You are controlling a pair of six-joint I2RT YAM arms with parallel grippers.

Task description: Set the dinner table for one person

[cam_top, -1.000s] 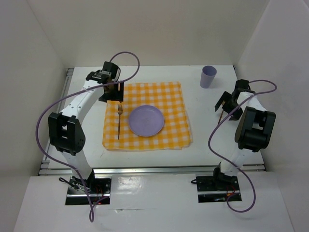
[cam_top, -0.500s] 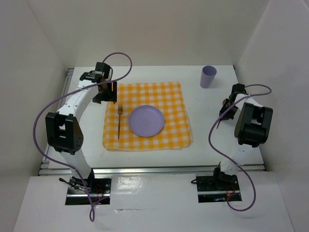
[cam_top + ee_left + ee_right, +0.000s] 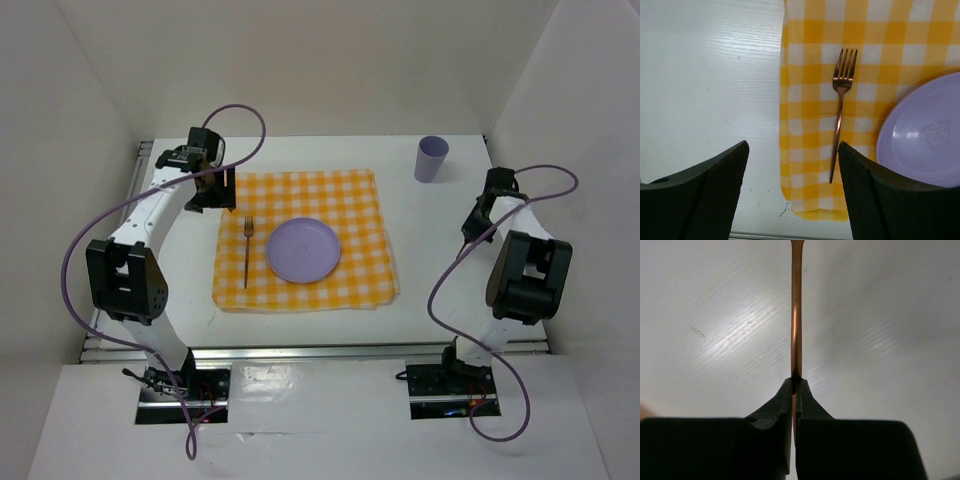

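Top external view: the tabletop (image 3: pixel 425 270) fills the floor of the white-walled enclosure and lies under both arms, with a yellow checked cloth (image 3: pixel 300 195) at its centre. The cloth carries a lilac plate (image 3: pixel 303 250) with a fork (image 3: pixel 246 252) just to its left. A lilac cup (image 3: pixel 431 159) stands well apart, near the far right corner.

Within the last second the right claw (image 3: pixel 795 382) has gone from wide open to clenched. It now pinches the slim stem of a copper utensil (image 3: pixel 796 315) that is just above bare tabletop to the right of the cloth. Over the same interval the left claw (image 3: pixel 792 150) has drawn back from the fork toward the far left and hangs released, holding nothing. Judged from this, the fork is placed and the next piece of cutlery has just been gripped and lifted.

The right wrist view shows the grip itself, with both tips meeting on the stem. From above, the arm hides this contact and the utensil barely shows. The utensil's working end runs out of frame, so its type cannot be told. The left wrist view confirms that the fork lies straight and apart from the plate.
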